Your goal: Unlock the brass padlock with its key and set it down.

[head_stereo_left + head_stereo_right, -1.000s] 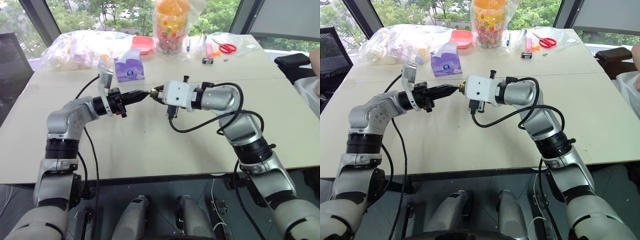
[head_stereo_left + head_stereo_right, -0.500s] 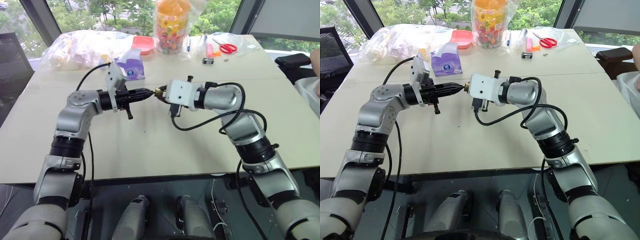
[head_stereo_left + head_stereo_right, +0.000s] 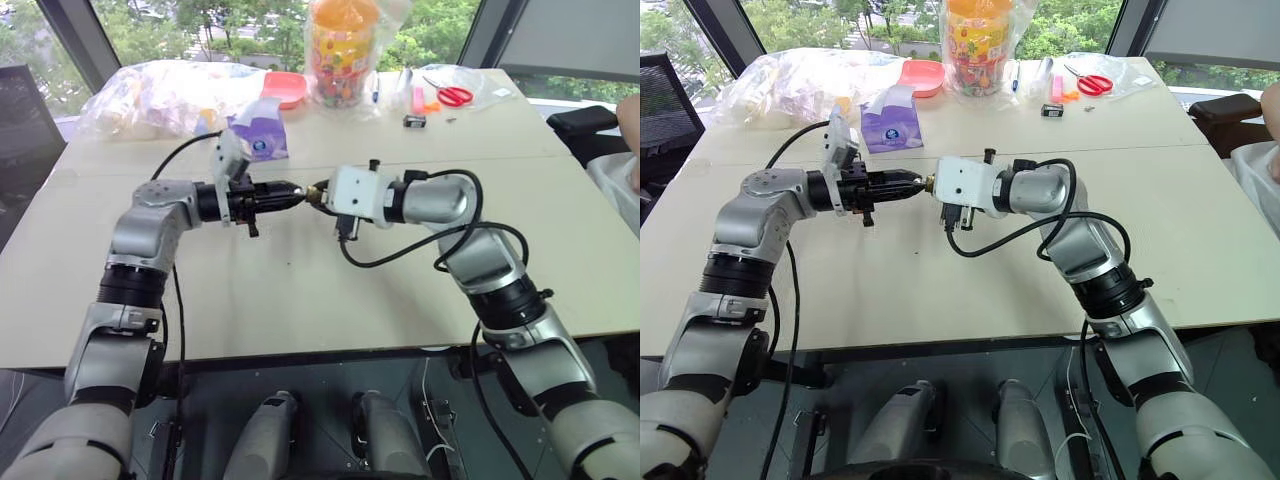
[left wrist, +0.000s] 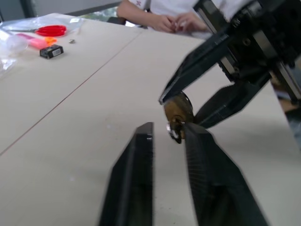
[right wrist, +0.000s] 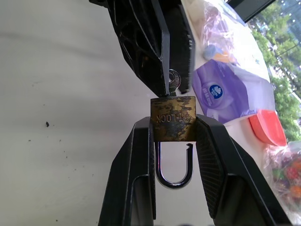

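While unshackled, brass padlock [image 5: 172,125] clamped.

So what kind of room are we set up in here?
Probably an office or lab workroom several floors up. A plain beige table stands by big windows looking out over treetops, with red scissors, a purple tissue pack and plastic bags along its far edge.
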Available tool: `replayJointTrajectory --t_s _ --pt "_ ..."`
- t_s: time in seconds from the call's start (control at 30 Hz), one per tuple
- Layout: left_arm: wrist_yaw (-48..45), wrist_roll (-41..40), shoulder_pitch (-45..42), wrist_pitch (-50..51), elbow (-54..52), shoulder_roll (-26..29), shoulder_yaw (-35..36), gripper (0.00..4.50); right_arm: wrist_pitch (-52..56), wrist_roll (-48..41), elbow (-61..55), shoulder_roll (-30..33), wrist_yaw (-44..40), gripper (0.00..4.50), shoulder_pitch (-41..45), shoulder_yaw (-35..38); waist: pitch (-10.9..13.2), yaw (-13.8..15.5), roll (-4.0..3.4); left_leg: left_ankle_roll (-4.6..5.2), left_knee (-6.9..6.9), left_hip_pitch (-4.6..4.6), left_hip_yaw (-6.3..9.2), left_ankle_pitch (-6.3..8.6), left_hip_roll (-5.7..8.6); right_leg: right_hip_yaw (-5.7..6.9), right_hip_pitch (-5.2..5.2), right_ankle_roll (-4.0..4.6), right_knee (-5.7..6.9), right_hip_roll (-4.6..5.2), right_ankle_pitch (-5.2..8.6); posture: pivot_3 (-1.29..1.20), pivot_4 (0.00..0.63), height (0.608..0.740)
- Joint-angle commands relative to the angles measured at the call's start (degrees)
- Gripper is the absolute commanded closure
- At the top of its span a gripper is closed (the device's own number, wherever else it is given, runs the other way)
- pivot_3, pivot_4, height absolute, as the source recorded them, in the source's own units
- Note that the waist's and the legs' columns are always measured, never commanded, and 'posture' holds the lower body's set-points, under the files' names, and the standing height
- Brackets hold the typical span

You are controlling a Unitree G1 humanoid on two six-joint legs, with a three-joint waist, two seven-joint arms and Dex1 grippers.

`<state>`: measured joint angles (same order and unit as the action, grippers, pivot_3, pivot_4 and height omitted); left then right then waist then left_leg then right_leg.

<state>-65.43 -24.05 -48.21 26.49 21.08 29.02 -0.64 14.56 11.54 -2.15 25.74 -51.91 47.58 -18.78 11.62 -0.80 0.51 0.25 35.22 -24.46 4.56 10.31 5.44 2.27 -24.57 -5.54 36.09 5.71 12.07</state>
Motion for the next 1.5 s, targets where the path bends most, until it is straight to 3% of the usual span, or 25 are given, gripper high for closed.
replayJointTrajectory --t_s 0.03,0.3,0.77,0.8,0.97,1.17,1.23,1.33,1.43,1.5 --pt "1.2 -1.4 -1.9 1.4 0.7 0.0 2.6 2.3 -1.8 -0.7 -2.7 -0.5 0.8 3.85 1.7 0.6 0.0 0.0 0.0 0.0 0.01 0.0 0.0 0.0 0.0 0.0 0.01 0.0 0.0 0.0 0.0 0.0 0.15 0.74" --pt "-1.6 -6.5 -2.3 8.0 -0.1 -0.4 4.6 2.3 -2.9 -0.4 -2.4 -0.8 1.6 3.85 2.0 0.4 0.0 0.0 0.0 -0.01 0.01 0.0 0.0 0.0 -0.01 -0.01 0.01 0.0 0.0 -0.01 0.0 0.0 0.15 0.74" --pt "-4.0 -5.5 -2.1 9.1 0.2 -1.6 2.4 2.3 -3.1 0.1 -3.2 -1.2 2.5 3.85 1.9 0.1 0.0 0.0 0.0 -0.01 0.01 0.0 0.0 0.0 -0.02 -0.04 0.01 0.02 0.0 -0.01 -0.01 0.0 0.15 0.74" --pt "-4.1 -5.5 -2.2 9.0 0.2 -1.7 2.1 2.83 -3.0 0.1 -3.3 -1.2 2.6 3.85 2.0 0.1 0.0 0.0 0.0 -0.01 0.01 0.0 0.0 0.0 -0.02 -0.04 0.01 0.02 0.0 -0.01 -0.01 0.0 0.15 0.74" --pt "-4.1 -5.2 -2.3 8.5 0.5 -2.4 1.5 4.47 -2.8 0.1 -3.7 -1.1 2.6 3.85 1.9 0.1 0.0 0.0 0.0 -0.01 0.01 0.0 0.0 0.0 -0.02 -0.04 0.0 0.02 0.0 -0.01 -0.01 0.0 0.15 0.74" --pt "-2.7 -5.1 -2.7 8.4 0.9 -3.1 2.1 4.47 -2.4 0.1 -3.7 -1.2 2.3 3.85 1.9 0.1 0.0 0.0 0.0 -0.01 0.01 0.0 0.0 0.0 -0.02 -0.04 0.0 0.02 0.0 -0.02 -0.01 0.0 0.15 0.74" --pt "-2.0 -5.8 -2.5 9.1 0.4 -3.4 2.8 4.47 -2.1 -0.3 -3.6 -1.1 2.1 2.77 1.7 0.5 0.0 0.0 0.0 -0.01 0.01 0.0 0.0 0.0 -0.02 -0.04 0.0 0.02 0.0 -0.01 -0.01 0.0 0.15 0.74" --pt "-1.3 -7.1 -2.1 10.5 -0.5 -3.4 3.9 4.47 -1.4 0.0 -3.9 -0.2 2.3 1.58 1.3 1.1 0.0 0.0 0.0 -0.01 0.01 0.0 0.0 0.0 -0.02 -0.04 0.0 0.02 0.0 -0.01 -0.02 0.0 0.15 0.74" --pt "-1.2 -9.2 -1.5 13.3 -2.1 -2.8 5.2 4.47 6.2 -3.6 -8.7 -0.3 3.4 0.05 -1.3 6.1 0.0 0.1 0.0 -0.01 0.01 0.0 0.0 0.0 -0.03 -0.04 0.0 0.03 0.0 -0.01 -0.02 0.0 0.15 0.74" --pt "-1.6 -10.9 -1.1 15.5 -3.3 -2.3 5.9 4.47 13.2 -8.4 -12.9 -1.9 3.9 0.05 -2.5 10.2 0.0 0.1 0.0 -0.01 0.01 -0.01 0.01 0.0 -0.03 -0.06 0.0 0.03 -0.01 -0.01 -0.02 0.0 0.15 0.74"
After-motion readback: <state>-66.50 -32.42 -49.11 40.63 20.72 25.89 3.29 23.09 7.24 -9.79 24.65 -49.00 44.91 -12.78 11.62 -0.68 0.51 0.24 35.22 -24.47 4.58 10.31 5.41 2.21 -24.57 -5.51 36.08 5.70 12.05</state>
